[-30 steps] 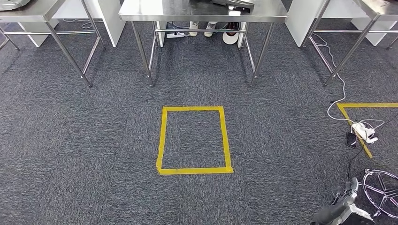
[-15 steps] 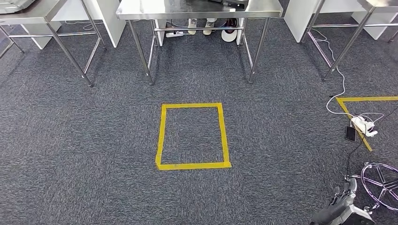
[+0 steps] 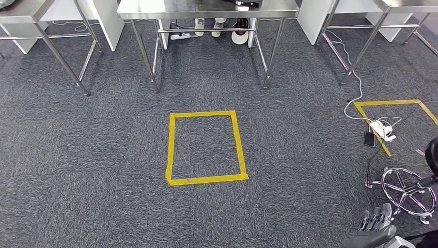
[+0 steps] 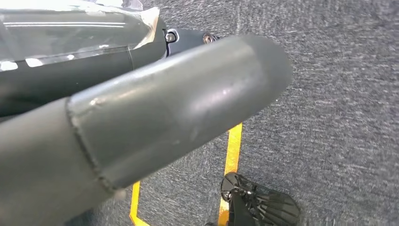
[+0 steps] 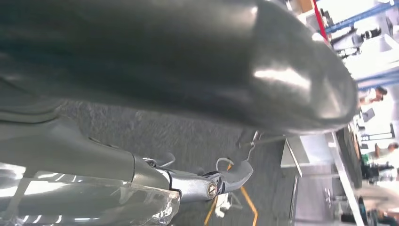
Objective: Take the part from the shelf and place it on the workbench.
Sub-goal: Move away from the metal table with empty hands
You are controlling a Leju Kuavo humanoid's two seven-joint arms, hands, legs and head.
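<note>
A grey carpeted floor (image 3: 103, 155) is seen from the head view, with a yellow tape rectangle (image 3: 205, 147) marked on it. Beyond the rectangle, a steel counter (image 3: 206, 9) is seen on thin legs. The right robot hand (image 3: 376, 227) is seen low beside a chrome chair base (image 3: 408, 190), and nothing is seen in it. Whether the left robot hand (image 4: 179, 108) is spread or closed cannot be told. The part cannot be made out.

lab/workshop | steel workbenches (image 3: 206, 9) | taped floor squares (image 3: 205, 148)
</note>
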